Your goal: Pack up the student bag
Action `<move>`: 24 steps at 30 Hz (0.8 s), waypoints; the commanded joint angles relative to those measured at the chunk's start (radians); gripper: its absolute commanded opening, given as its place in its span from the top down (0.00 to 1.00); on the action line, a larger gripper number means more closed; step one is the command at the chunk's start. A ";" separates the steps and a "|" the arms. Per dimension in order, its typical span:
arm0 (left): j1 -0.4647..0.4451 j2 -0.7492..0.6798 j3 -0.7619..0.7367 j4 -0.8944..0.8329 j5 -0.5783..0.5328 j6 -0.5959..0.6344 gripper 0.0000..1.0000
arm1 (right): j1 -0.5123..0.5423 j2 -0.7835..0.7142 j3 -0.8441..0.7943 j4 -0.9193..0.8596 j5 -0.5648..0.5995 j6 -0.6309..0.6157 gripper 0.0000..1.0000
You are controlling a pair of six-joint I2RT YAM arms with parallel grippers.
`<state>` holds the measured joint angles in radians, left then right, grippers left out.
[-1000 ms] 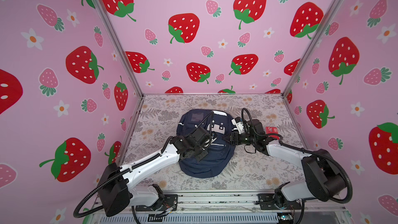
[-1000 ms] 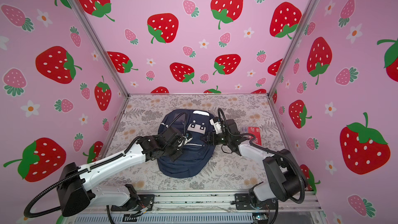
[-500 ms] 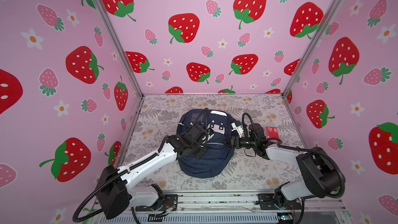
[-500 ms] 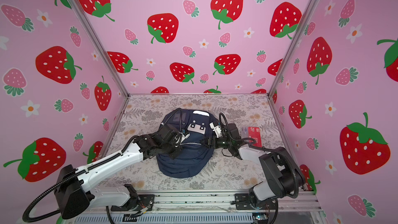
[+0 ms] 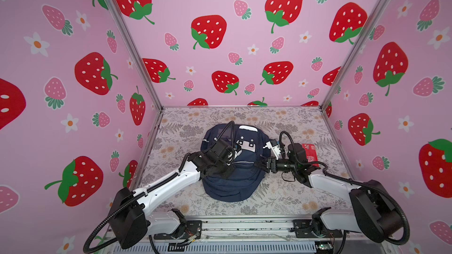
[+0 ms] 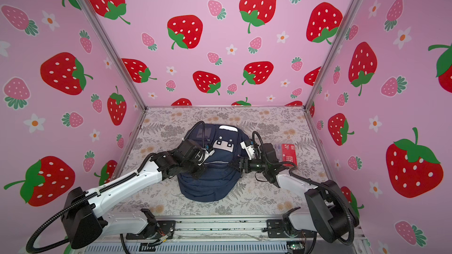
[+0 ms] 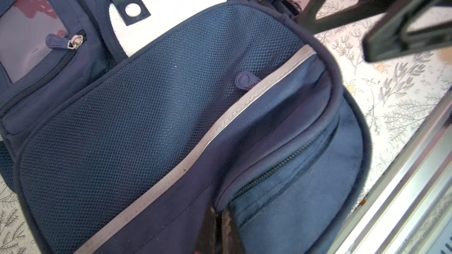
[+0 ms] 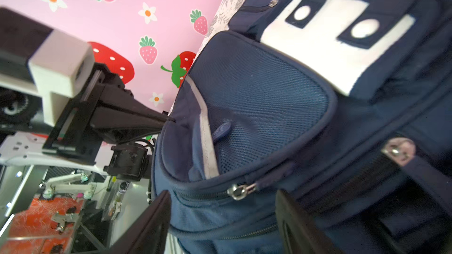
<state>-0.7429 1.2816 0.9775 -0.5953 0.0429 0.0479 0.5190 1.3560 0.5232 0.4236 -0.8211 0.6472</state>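
Found the rounded navy fabric student bag (image 5: 232, 184) mid-table (image 5: 281, 199), floral surface all round, a red box to its right; saw left fingers (image 7: 209, 230) pinched shut on its pocket fabric, right fingers (image 8: 146, 228) wide astride its zipped side

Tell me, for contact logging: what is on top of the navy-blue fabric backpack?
Left gripper, shut, pinching backpack fabric by a zip pocket; its arm hides the part beneath.

The student bag (image 5: 234, 186) is made of matt navy cloth, with a coarse mesh panel (image 7: 146, 108) and a smooth silver-grey stripe (image 7: 215, 130). Shiny metal is seen on its zip pull (image 8: 238, 191).
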 commanded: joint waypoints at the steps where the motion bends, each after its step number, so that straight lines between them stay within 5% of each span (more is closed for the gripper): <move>1: 0.010 -0.016 -0.003 0.067 0.029 -0.019 1.00 | -0.022 0.101 0.075 -0.034 -0.007 -0.043 0.26; 8: 0.010 -0.010 -0.003 0.068 0.044 -0.025 1.00 | -0.019 0.237 0.109 0.094 -0.115 -0.018 0.26; 15: 0.015 -0.003 -0.003 0.072 0.051 -0.031 1.00 | 0.009 0.139 -0.011 0.307 -0.264 0.049 0.27; 24: 0.032 0.009 0.004 0.078 0.064 -0.046 1.00 | 0.074 0.047 -0.056 0.205 -0.191 -0.003 0.33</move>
<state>-0.7193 1.2842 0.9745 -0.5854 0.0910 0.0242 0.5571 1.4178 0.4675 0.6460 -0.9966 0.6769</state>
